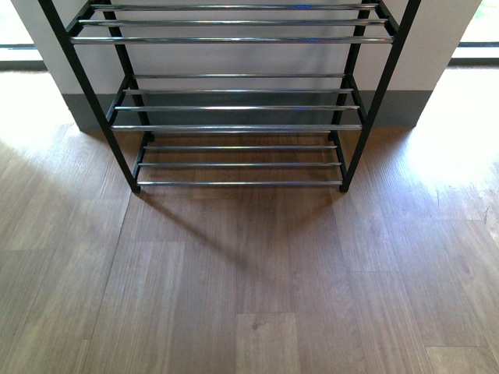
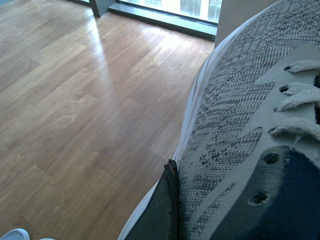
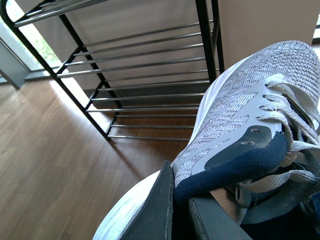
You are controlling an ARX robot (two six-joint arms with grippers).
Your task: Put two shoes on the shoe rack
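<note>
The shoe rack [image 1: 234, 127] stands against the wall ahead in the front view, its silver rods bare; neither arm shows there. In the right wrist view the rack [image 3: 150, 85] stands beyond a grey knit sneaker [image 3: 240, 110] with white sole and dark collar. My right gripper [image 3: 181, 200] is shut on that sneaker's collar, one finger outside and one inside. In the left wrist view another grey knit sneaker [image 2: 235, 125] fills the right of the frame. My left gripper [image 2: 177, 200] is shut on its side; only one dark finger [image 2: 160, 210] shows.
Wooden plank floor [image 1: 249, 273] stretches in front of the rack. A grey-skirted white wall [image 1: 437, 47] stands behind it, with bright windows at both sides. A dark window sill [image 2: 160, 17] runs along the floor edge in the left wrist view. A pale blue-white object [image 2: 15, 234] peeks in at a corner.
</note>
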